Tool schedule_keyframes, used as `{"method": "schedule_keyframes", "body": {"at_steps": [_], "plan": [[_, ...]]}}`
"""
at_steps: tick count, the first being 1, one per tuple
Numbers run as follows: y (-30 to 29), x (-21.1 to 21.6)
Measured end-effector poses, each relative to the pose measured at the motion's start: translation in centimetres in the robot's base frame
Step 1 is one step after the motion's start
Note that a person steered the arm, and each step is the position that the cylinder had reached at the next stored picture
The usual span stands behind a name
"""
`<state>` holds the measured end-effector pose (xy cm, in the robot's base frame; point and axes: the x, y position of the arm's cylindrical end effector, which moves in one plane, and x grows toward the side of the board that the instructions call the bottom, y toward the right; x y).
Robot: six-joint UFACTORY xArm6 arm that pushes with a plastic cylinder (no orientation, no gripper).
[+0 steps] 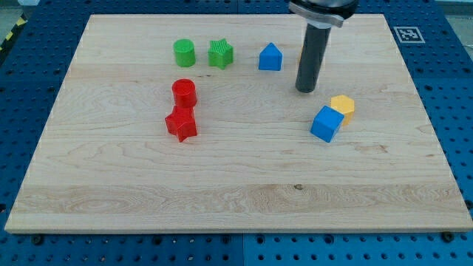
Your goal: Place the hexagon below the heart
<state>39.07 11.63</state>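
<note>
A yellow block (343,104), which looks like a hexagon, lies right of centre and touches the upper right of a blue cube (326,123). I can make out no clear heart shape; the blue block (270,57) near the view's top looks like a pointed house shape. My tip (306,89) rests on the board, up and to the left of the yellow hexagon and down and to the right of the blue pointed block, touching neither.
A green cylinder (184,53) and a green star (220,54) sit at the top left of centre. A red cylinder (183,93) stands just above a red star (182,124). The wooden board (236,199) ends on a blue pegboard table.
</note>
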Motion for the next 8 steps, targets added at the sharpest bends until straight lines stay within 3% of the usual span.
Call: {"method": "schedule_keyframes", "body": {"at_steps": [3, 5, 7, 8], "plan": [[6.5, 1.4], [11.2, 6.4], [10.1, 8.9], [6.1, 8.9]]}}
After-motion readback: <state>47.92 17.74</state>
